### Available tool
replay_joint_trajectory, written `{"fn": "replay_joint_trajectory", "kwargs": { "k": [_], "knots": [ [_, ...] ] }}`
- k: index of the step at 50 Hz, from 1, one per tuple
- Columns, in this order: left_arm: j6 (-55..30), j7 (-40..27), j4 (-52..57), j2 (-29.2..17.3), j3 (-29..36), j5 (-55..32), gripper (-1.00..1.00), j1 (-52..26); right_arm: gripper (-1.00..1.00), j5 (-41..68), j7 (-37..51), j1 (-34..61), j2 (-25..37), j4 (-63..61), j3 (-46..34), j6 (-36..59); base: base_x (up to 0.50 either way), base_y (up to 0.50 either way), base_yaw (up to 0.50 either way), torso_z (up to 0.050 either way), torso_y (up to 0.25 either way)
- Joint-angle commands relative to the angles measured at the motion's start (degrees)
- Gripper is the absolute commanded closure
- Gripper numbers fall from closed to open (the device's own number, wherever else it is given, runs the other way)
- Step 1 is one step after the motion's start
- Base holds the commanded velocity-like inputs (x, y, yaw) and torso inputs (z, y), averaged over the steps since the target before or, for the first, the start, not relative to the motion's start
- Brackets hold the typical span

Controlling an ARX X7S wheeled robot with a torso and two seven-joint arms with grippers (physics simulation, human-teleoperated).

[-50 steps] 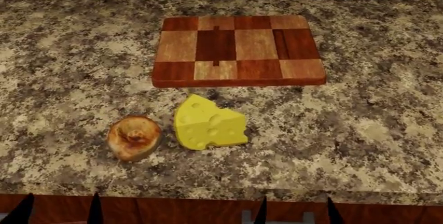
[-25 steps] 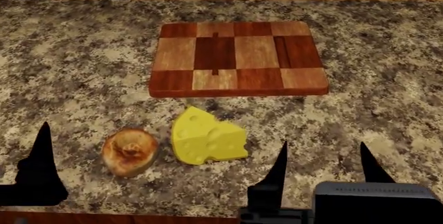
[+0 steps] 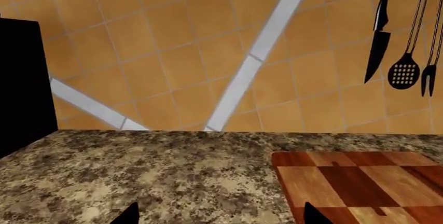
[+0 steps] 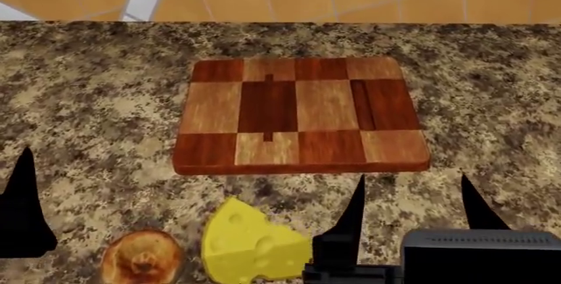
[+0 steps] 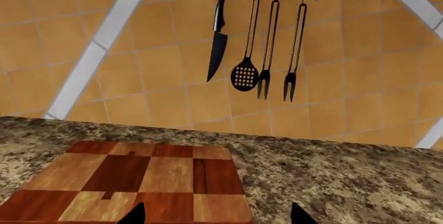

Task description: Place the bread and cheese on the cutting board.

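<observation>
Both arms reach in low over the counter's [image 4: 491,100] near edge. The right gripper [image 4: 412,202] points at the board [image 4: 298,116], its two fingertips spread wide with nothing between them. Only one dark finger of the left gripper [image 4: 22,205] shows in the head view; the left wrist view shows two tips apart, so it appears open. The cheese [image 4: 249,244] lies on the counter just left of the right gripper, with the bread [image 4: 140,258] beside it. The board holds nothing. A knife [image 5: 217,37] and utensils [image 5: 266,53] hang on the tiled wall behind.
</observation>
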Motion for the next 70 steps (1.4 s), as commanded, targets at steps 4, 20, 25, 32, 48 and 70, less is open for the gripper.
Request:
{"fn": "replay_joint_trajectory", "kwargs": {
  "k": [4, 20, 25, 32, 48, 70],
  "knots": [
    [0.55, 0.24, 0.45, -0.77, -1.82, -1.54, -1.00, 0.77, -1.00, 2.41, -0.24, 0.21, 0.66, -3.23, 3.06, 3.35, 0.32, 0.00, 0.00, 0.000, 0.000],
    [2.05, 1.52, 0.14, -2.07, -1.64, -2.57, -1.00, 1.75, -1.00, 4.38, 0.47, 1.48, 0.46, -5.34, 4.45, 5.88, 0.15, 0.00, 0.00, 0.000, 0.001],
    [2.91, 1.78, -0.07, -2.51, -1.03, -2.10, -1.00, 1.90, -1.00, 5.00, 0.86, 1.65, 0.81, -6.07, 3.97, 6.84, 0.00, 0.00, 0.00, 0.000, -0.085],
    [2.97, 1.52, 0.12, -2.88, -0.71, -2.23, -1.00, 1.98, -1.00, 6.11, 1.01, 1.81, 1.21, -6.59, 4.20, 7.89, 0.00, 0.00, 0.00, 0.000, -0.107],
    [3.52, 0.74, -0.06, -3.72, -0.72, -2.04, -1.00, 2.13, -1.00, 9.79, 3.00, 2.52, 2.66, -8.01, 4.73, 10.10, 0.00, 0.00, 0.00, 0.000, -0.106],
    [3.62, -0.27, 0.22, -3.46, -1.89, -4.32, -1.00, 1.85, -1.00, 63.42, 45.01, 27.03, 43.95, -8.32, -24.37, -21.84, 0.00, 0.00, 0.00, 0.002, -0.200]
  ]
}}
